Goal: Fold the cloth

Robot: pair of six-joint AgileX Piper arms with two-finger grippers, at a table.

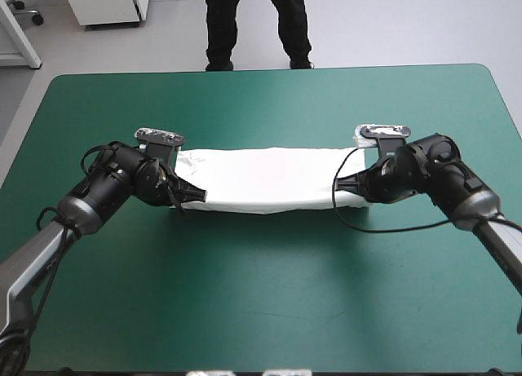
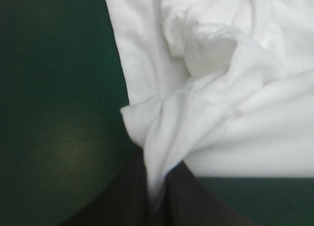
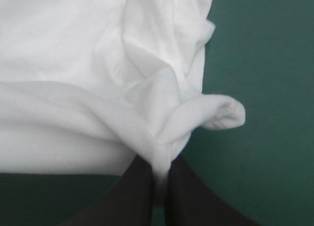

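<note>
Pinching the T-shirt (image 1: 265, 180), a long folded band across the middle of the bench (image 1: 261, 311), left tool (image 2: 156, 189) and right tool (image 3: 159, 179) each clamp a bunched end corner; fabric looks light, limp, non-slippery, so grip corners and hold it taut.

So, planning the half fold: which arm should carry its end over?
Left, marginally. The left gripper and right gripper are each shut on an end of the T-shirt, but a loose roll pokes out beside the right one, likely messier to carry.
</note>
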